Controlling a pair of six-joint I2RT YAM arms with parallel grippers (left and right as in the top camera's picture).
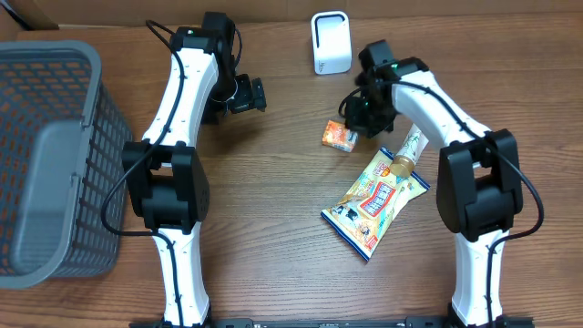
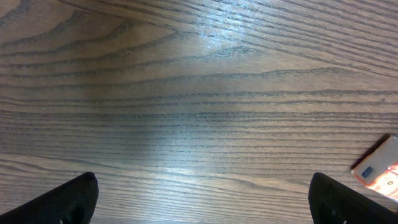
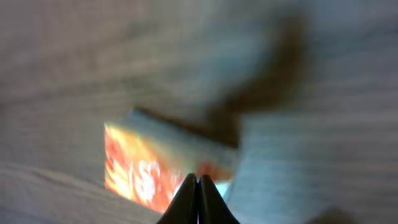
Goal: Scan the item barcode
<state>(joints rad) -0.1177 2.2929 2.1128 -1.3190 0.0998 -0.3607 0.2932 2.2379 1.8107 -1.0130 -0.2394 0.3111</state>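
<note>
A small orange box (image 1: 339,136) lies on the wooden table, below the white barcode scanner (image 1: 330,43) that stands at the back. My right gripper (image 1: 355,117) hangs just right of and above the box. In the blurred right wrist view its fingers are pressed together, shut (image 3: 199,182), with the orange box (image 3: 149,168) just beyond the tips and nothing visibly between them. My left gripper (image 1: 248,95) stands wide open over bare wood (image 2: 202,186). An end of the orange box (image 2: 380,170) shows at the right edge of the left wrist view.
A yellow and blue snack bag (image 1: 373,200) lies in front of the box, with a slim beige tube (image 1: 406,153) beside its upper end. A large grey plastic bin (image 1: 50,155) fills the left side of the table.
</note>
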